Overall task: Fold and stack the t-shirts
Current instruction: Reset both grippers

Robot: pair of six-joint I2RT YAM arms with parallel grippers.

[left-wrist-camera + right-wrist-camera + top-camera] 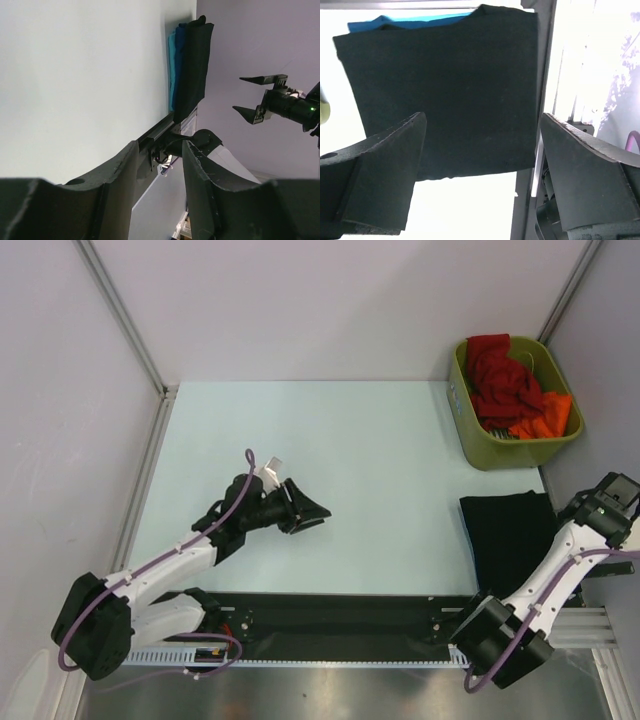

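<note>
Well left of the bin [500,455], our left gripper [310,515] stood half-open, empty. Just nearside of the bin lay the folded black shirt [508,535] (limp, light; we judged an edge pinch best), our right gripper [482,120] spread wide nearby, empty.

teal t-shirt [385,22]: mostly hidden under black t-shirt [445,90] | orange t-shirt [548,420]: part-buried in bin [500,455]

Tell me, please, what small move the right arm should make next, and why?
Probably lift the right gripper clear and swing it toward the bin: its jaws stand open over the folded black shirt, holding nothing, while the red shirt and orange shirt lie crumpled there.
</note>
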